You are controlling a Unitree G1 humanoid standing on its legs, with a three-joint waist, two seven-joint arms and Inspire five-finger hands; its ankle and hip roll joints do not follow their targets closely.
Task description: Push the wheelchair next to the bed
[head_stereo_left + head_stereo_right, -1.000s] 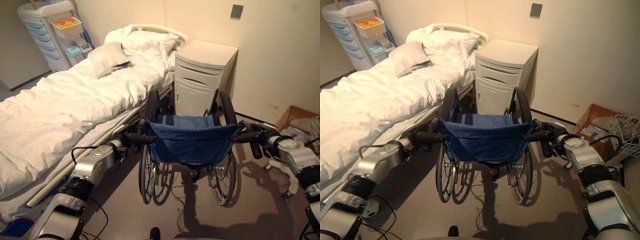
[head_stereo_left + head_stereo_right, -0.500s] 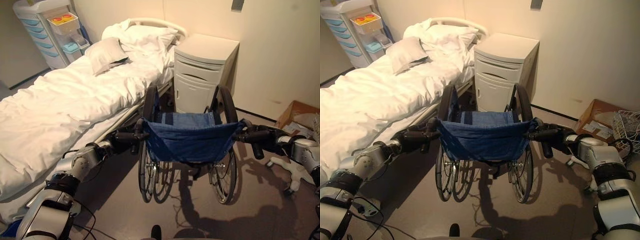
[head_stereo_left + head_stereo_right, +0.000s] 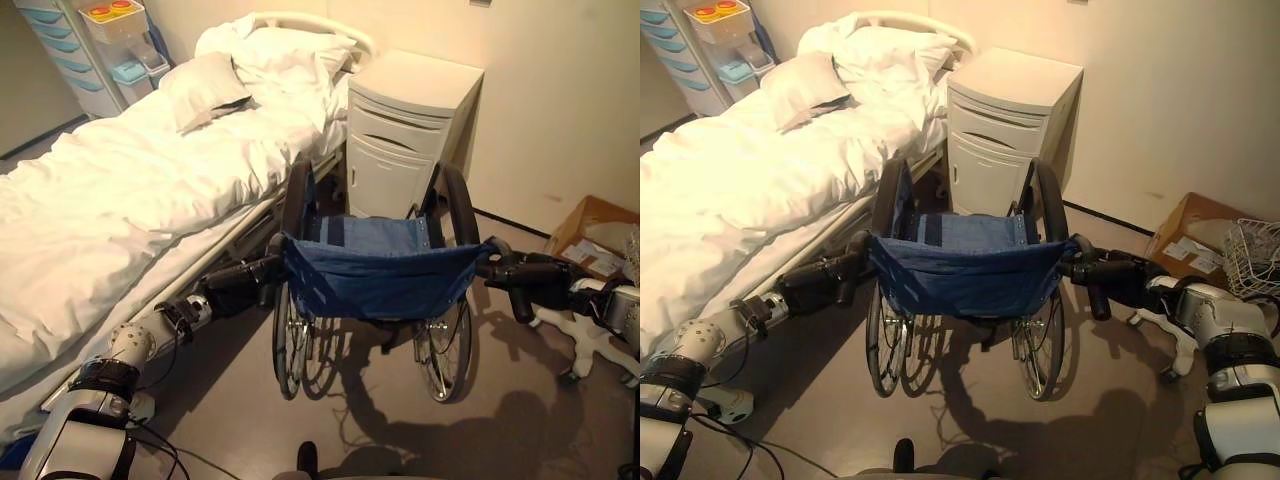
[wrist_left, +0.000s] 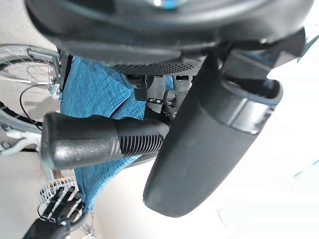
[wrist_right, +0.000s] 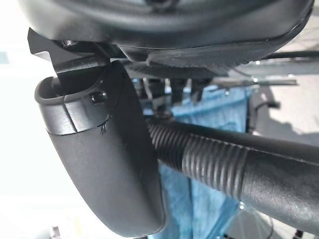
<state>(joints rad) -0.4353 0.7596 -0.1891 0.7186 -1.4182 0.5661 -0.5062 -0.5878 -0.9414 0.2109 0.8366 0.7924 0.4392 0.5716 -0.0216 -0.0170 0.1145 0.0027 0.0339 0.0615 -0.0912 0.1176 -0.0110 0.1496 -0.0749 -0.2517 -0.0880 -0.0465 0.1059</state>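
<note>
Left hand [image 3: 238, 285] open at wheelchair [image 3: 375, 270] push handle [image 4: 99, 139]; right hand [image 3: 530, 279] likewise at its handle. Bed [image 3: 120, 200] beyond left hand, cabinet [image 3: 405, 135] ahead.

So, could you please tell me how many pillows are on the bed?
2 show. One grey pillow lies tilted on the bed's far side, and one white pillow sits at the headboard end. Rumpled bedding there may hide more.

White cabinet [image 3: 412, 150] against wall; cardboard box [image 3: 592, 235] nearby.
</note>
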